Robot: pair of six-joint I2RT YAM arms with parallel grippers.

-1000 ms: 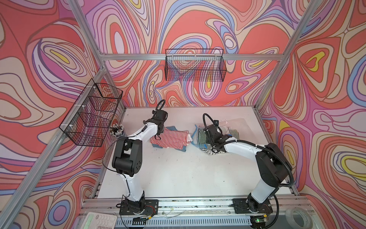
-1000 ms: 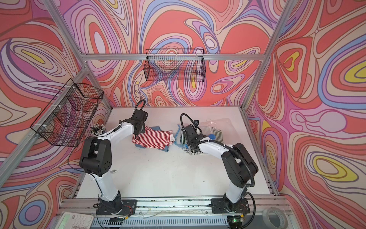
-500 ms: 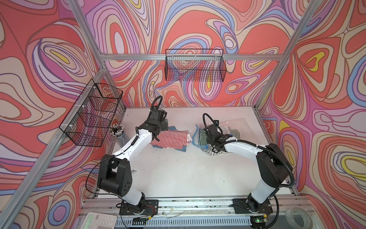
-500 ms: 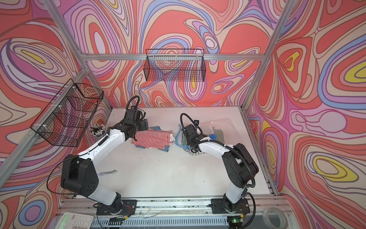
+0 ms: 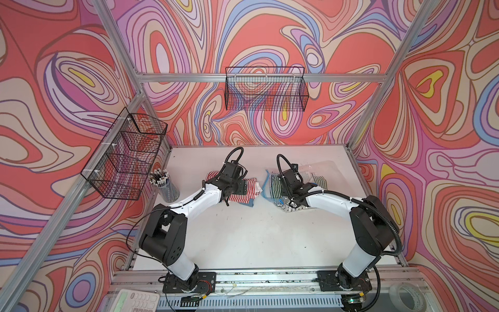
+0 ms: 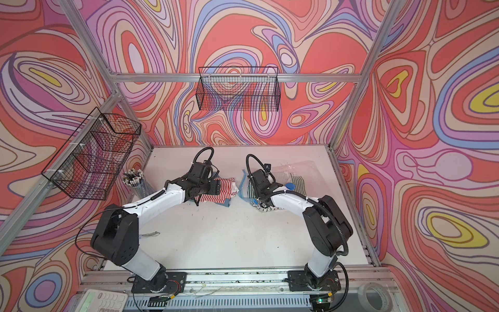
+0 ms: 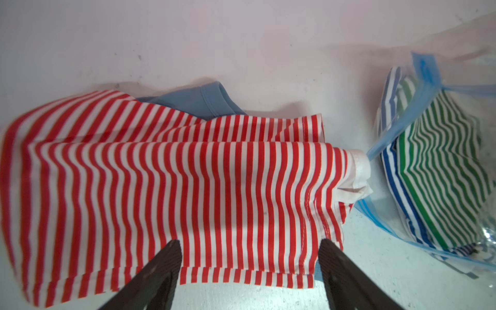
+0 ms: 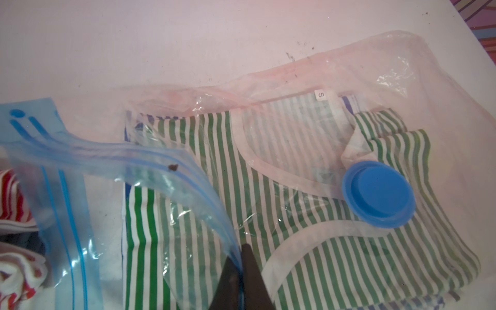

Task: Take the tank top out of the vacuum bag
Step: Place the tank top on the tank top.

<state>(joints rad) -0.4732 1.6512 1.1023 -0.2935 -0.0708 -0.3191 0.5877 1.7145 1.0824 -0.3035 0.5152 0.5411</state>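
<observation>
White table [image 5: 243, 229]: left gripper [image 7: 249, 241] spread wide, empty, over red-striped tank top [image 7: 161, 174] lying outside vacuum bag [image 8: 429, 80]. Right gripper [image 8: 240, 249] pinches zip strip [image 8: 161, 158]. Its mouth faces left gripper.

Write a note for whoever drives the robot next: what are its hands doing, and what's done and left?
The left gripper is open over the red-striped tank top, holding nothing.
The right gripper is shut on the zip edge of the vacuum bag.
Left: that top lies on the table, outside the bag; put it in next.
Done: a green-striped top sits inside the bag.
</observation>
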